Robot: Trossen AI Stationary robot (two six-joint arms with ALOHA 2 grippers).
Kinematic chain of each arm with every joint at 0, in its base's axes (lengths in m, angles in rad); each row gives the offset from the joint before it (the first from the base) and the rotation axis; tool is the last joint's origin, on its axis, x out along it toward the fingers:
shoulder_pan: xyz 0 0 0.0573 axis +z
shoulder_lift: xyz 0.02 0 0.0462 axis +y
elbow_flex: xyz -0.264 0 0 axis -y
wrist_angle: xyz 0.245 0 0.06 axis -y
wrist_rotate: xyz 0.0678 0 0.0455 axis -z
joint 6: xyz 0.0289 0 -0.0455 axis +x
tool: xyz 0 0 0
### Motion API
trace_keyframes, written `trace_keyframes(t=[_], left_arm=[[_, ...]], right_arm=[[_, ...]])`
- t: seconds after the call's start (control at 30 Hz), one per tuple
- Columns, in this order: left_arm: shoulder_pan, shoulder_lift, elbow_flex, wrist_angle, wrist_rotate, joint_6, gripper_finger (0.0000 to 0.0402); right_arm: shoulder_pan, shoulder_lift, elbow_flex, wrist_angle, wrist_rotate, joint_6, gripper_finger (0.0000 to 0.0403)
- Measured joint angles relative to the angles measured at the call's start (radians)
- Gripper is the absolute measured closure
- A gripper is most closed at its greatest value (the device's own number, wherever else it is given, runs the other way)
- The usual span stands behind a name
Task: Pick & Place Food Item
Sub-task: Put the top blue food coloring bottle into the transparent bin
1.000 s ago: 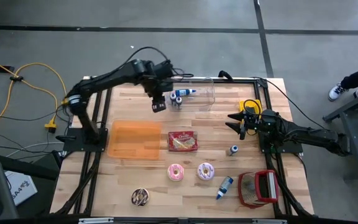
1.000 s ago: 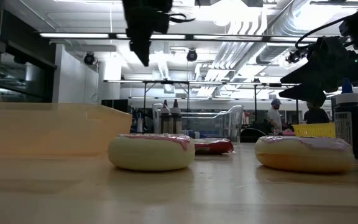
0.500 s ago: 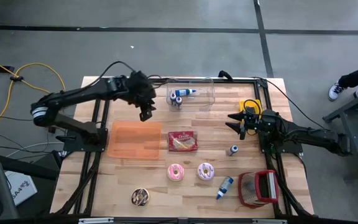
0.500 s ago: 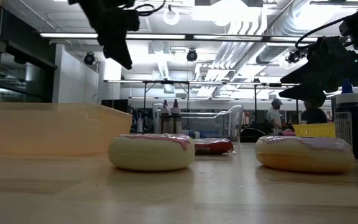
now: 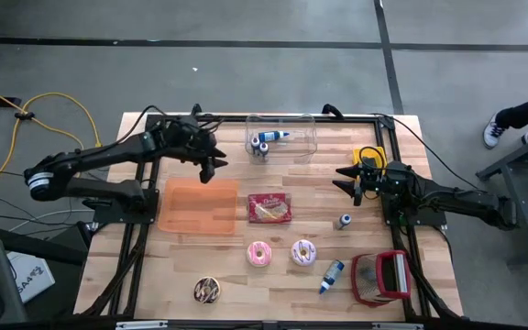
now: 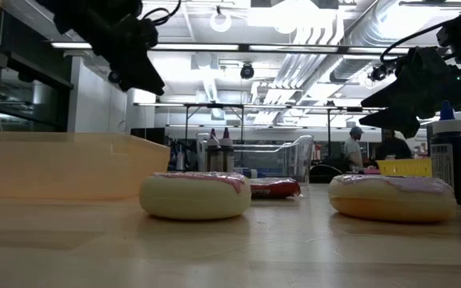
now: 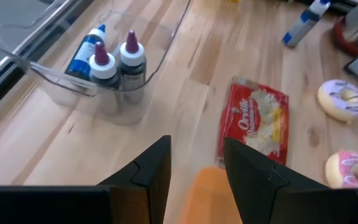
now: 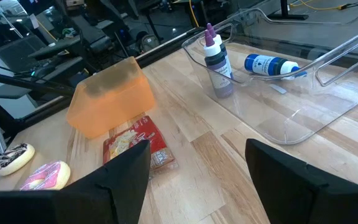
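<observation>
Up high, looking down, the left tool (image 5: 211, 163) hangs over the counter (image 5: 319, 179) between the orange bin (image 5: 197, 207) and the clear bin (image 5: 282, 136). Its fingers are a little apart and hold nothing. The right tool (image 5: 349, 181) waits near the yellow thing (image 5: 368, 156), spread wide and empty. The red snack bag (image 5: 269, 208) lies flat just beside the orange bin. Two pink donuts (image 5: 259, 254) sit below it.

Down low, the left tool (image 6: 146, 76) hangs above the orange bin (image 6: 62, 164). The pink donuts (image 6: 196, 194) sit up front.

From the left wrist, the two fingers (image 7: 148, 171) stand apart, with the red snack bag (image 7: 252, 126) past them.

From the right wrist, the fingers (image 8: 120, 174) are spread wide. The red snack bag (image 8: 135, 144) lies near the orange bin (image 8: 109, 96).
</observation>
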Motion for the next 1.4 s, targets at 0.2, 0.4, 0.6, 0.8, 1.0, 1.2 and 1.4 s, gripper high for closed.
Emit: trace_keyframes(t=[0.2, 0.4, 0.6, 0.8, 1.0, 1.2, 1.4], left_arm=[[0.049, -0.03, -0.081, 0.083, 0.054, -0.015, 0.026], [0.068, -0.03, -0.096, 0.084, 0.078, -0.012, 0.026], [0.068, -0.03, -0.096, 0.085, 0.081, 0.004, 0.026], [0.068, -0.03, -0.096, 0.089, 0.081, -0.019, 0.026], [0.068, -0.03, -0.096, 0.09, 0.08, -0.02, 0.026], [0.068, -0.029, -0.096, 0.09, 0.08, -0.049, 0.026], [0.068, -0.029, -0.096, 0.09, 0.08, -0.038, 0.026]], right_arm=[[0.0, 0.0, 0.0, 0.0, 0.0, 0.0, 0.0152], [0.0, 0.0, 0.0, 0.0, 0.0, 0.0, 0.0152], [0.0, 0.0, 0.0, 0.0, 0.0, 0.0, 0.0152], [0.0, 0.0, 0.0, 0.0, 0.0, 0.0, 0.0152], [0.0, 0.0, 0.0, 0.0, 0.0, 0.0, 0.0152], [0.0, 0.0, 0.0, 0.0, 0.0, 0.0, 0.0152], [0.0, 0.0, 0.0, 0.0, 0.0, 0.0, 0.0152]])
